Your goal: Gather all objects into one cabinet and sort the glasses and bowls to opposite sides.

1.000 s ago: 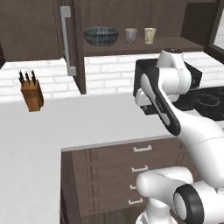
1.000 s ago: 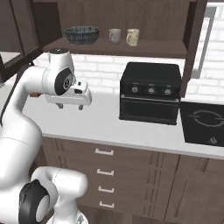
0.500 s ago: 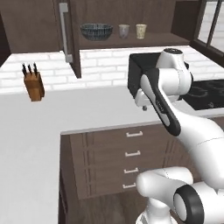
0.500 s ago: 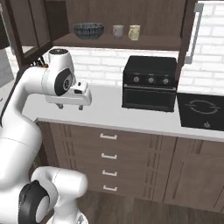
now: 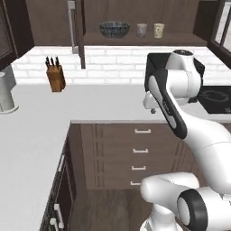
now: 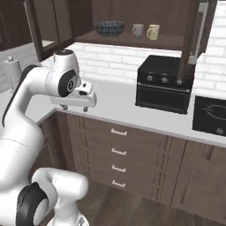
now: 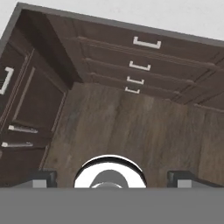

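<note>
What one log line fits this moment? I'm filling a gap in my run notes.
fingers: open, empty, over floor | dark patterned bowl, grey cup, beige cup: on cabinet shelf | door: open

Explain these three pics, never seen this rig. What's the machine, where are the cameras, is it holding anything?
It is a rendered kitchen with a white robot arm on a driving base. Two cameras ride on the base, behind the arm to its left and right. The third sits on the hand and looks down at the floor and lower drawers.

The gripper is open and holds nothing.

In the open wall cabinet stand a large dark bowl, a grey cup and a beige cup. On the counter are a knife block and a black oven.
</note>
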Controlling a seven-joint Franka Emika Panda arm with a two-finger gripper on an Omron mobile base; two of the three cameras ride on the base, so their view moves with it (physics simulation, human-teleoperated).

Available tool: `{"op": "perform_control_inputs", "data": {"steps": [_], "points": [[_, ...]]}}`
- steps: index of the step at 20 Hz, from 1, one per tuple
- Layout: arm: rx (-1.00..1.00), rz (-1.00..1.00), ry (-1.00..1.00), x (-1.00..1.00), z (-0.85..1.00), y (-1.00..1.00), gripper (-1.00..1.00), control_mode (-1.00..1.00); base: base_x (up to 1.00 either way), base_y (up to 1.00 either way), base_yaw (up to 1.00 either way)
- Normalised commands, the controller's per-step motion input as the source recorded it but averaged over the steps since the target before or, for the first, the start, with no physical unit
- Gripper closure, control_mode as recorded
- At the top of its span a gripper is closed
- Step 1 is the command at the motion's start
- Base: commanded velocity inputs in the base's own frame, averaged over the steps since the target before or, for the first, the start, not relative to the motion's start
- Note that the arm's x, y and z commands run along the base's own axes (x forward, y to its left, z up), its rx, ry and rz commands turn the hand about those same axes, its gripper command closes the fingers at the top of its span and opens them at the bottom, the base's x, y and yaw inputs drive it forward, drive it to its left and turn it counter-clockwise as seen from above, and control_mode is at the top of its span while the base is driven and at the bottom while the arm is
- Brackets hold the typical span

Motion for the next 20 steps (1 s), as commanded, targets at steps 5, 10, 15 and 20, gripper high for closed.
{"op": "perform_control_inputs", "data": {"steps": [5,10,15,20], "points": [[0.00,0.00,0.00,0.00,0.00,0.00,-1.00,1.00,-0.65,-0.46,0.89],[0.00,0.00,0.00,0.00,0.00,0.00,-1.00,1.00,-0.53,-0.17,1.00],[0.00,0.00,0.00,0.00,0.00,0.00,-1.00,1.00,-0.34,-0.02,1.00],[0.00,0.00,0.00,0.00,0.00,0.00,-1.00,1.00,-0.26,0.00,1.00]]}}
